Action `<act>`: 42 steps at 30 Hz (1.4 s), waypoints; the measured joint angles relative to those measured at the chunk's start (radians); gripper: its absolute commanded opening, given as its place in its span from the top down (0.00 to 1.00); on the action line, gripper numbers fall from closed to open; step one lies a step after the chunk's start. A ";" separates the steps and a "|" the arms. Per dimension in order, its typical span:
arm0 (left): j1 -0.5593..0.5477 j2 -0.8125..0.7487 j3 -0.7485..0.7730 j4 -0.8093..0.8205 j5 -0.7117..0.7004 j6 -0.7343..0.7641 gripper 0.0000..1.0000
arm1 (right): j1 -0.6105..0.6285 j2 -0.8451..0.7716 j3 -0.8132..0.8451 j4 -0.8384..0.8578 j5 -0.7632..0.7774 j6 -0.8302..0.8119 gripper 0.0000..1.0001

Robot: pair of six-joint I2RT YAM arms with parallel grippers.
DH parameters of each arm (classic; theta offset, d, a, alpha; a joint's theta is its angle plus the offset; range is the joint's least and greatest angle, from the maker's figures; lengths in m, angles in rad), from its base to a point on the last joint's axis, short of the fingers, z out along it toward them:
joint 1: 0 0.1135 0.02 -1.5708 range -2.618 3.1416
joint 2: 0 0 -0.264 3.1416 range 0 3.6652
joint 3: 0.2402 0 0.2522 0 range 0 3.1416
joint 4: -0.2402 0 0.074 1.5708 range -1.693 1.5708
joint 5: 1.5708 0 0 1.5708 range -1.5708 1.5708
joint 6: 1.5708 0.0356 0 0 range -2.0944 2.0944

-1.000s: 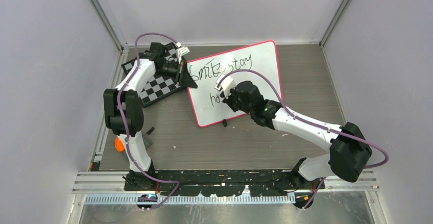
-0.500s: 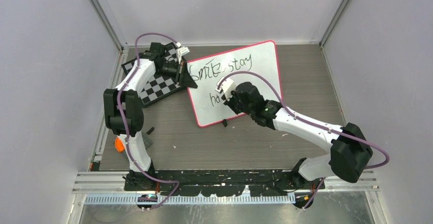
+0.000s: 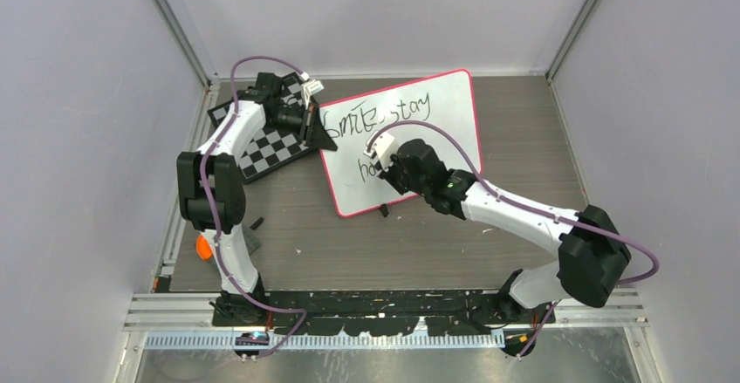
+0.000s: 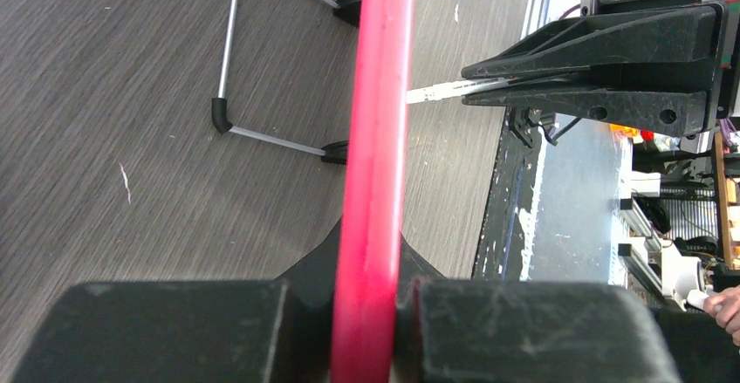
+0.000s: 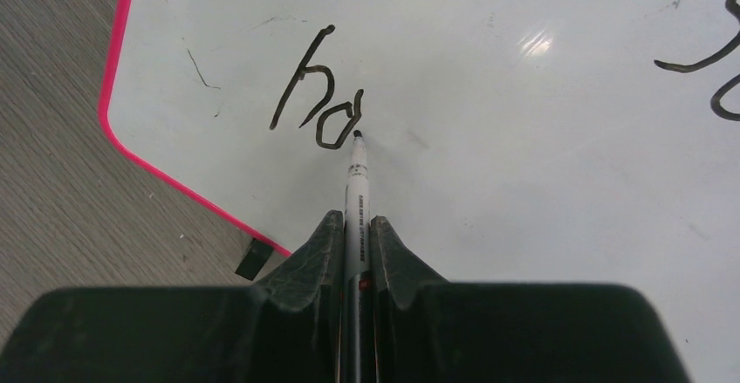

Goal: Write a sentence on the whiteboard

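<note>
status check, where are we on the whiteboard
Left gripper jaws clamped on whiteboard frame. Right gripper jaws shut on marker, tip at "ho", second line. Sentence unfinished. Nothing blocking.

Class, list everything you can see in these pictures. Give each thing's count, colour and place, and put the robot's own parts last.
whiteboard: one, white with a pink-red frame, middle of the table.
writing: two lines, black, on the whiteboard; "stay" readable above, "ho" begun below.
marker: one, white barrel with a black tip, tip at the last letter.
chessboard: one, black and white, left of the whiteboard.
orange object: one, at the table's left edge; too small to identify.
table: one, grey-brown wood grain, under everything.
left gripper: one, black, fingers shut on the whiteboard's frame.
right gripper: one, black, fingers shut on the marker.
</note>
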 measured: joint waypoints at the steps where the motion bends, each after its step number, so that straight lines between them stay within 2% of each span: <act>1: 0.000 0.000 0.000 0.000 0.000 0.000 1.00 | 0.002 0.003 0.004 0.000 0.004 0.000 1.00; 12: 0.000 0.000 0.000 0.002 -0.002 0.000 1.00 | 0.006 0.006 0.013 0.031 0.073 -0.001 1.00; 24: 0.000 0.000 0.000 0.002 -0.002 0.000 1.00 | 0.005 0.005 0.014 0.028 0.064 -0.012 1.00; 34: 0.000 0.000 0.000 0.002 -0.002 0.002 1.00 | 0.003 0.013 0.017 -0.050 0.003 -0.023 1.00; 42: 0.000 0.000 0.000 0.001 -0.003 0.005 1.00 | 0.004 0.060 0.060 -0.145 -0.106 -0.010 1.00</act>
